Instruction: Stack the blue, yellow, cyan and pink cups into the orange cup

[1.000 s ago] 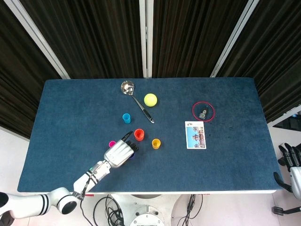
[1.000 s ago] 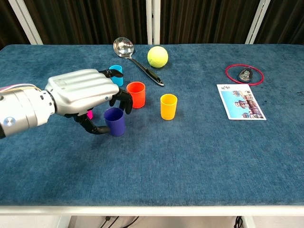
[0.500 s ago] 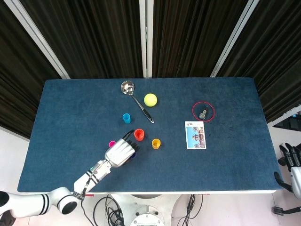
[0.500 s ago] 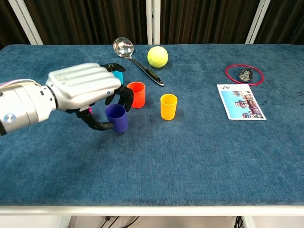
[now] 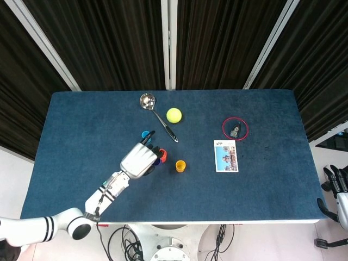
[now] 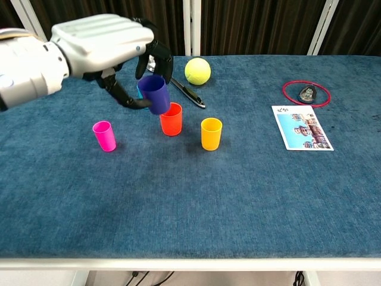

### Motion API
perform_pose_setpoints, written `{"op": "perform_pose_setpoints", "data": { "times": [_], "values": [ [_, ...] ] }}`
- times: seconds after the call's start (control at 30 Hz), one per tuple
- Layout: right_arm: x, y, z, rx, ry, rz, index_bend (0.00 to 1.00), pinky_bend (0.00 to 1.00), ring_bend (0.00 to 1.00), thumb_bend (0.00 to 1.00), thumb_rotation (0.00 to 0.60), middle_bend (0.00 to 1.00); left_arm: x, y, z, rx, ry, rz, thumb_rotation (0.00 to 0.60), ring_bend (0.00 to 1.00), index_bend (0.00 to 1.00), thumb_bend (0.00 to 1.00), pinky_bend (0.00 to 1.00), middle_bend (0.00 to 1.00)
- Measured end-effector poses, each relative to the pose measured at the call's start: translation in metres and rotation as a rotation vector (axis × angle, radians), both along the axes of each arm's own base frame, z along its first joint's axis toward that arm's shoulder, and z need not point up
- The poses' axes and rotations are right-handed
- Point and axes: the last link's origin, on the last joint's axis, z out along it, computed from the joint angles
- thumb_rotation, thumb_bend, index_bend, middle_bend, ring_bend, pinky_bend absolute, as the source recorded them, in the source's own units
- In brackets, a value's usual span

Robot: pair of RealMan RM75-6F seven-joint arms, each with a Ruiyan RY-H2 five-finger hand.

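- One hand works here: the left hand (image 6: 101, 44) grips the blue cup (image 6: 155, 93) between thumb and curled fingers, and it has lifted the cup off the table (image 6: 250, 196) since a second ago, when the cup stood on the cloth.
- Held tilted, the blue cup now hangs just above and slightly left of the orange cup (image 6: 171, 118), its lower end close to the orange rim; whether they touch cannot be told.
- Uncovered by the raised hand, the pink cup (image 6: 104, 135) stands in plain sight toward the left edge, well apart from the orange one.
- Unmoved, the yellow cup (image 6: 211, 133) stands just right of the orange cup.
- Mostly hidden behind the hand, the cyan cup (image 5: 145, 134) sits farther toward the far edge.
- Off the table's right edge in the head view, the right hand (image 5: 338, 182) is held level, fingers loosely apart and holding nothing.
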Motion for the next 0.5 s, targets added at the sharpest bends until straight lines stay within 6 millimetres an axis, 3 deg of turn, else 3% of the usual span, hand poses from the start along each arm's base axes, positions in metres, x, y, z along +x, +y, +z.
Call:
{"op": "perform_pose_setpoints", "data": {
  "times": [0.5],
  "values": [
    [-0.001, -0.003, 0.003, -0.004, -0.004, -0.005, 0.0, 0.0, 0.0, 0.29, 0.6, 0.0, 0.006, 0.027, -0.025, -0.009, 0.034, 0.026, 0.6, 0.49, 0.47, 0.31, 0.07, 0.46]
  ]
}}
